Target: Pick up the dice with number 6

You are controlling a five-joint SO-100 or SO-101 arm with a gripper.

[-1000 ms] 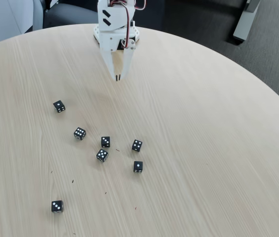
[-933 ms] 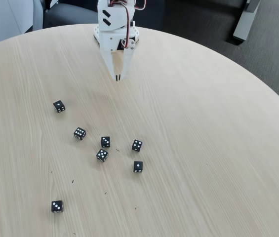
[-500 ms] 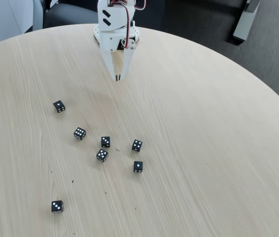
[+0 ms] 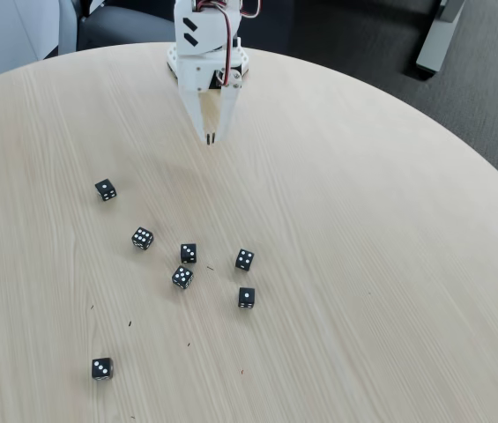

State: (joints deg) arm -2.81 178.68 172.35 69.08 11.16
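Several small black dice with white pips lie scattered on the round light-wood table (image 4: 363, 220). The dice with number 6 (image 4: 143, 238) sits left of the middle cluster, its top face crowded with pips in two rows. My white gripper (image 4: 211, 138) hangs at the far side of the table, pointing toward the dice. Its fingertips are close together with nothing between them. It is well above and to the right of that die in the fixed view, apart from all dice.
Other dice lie at the far left (image 4: 105, 189), in the cluster (image 4: 189, 253), (image 4: 182, 278), (image 4: 244, 259), (image 4: 246, 298), and near the front left (image 4: 101, 368). The arm's base (image 4: 206, 53) stands at the table's far edge. Dark floor lies beyond the right rim.
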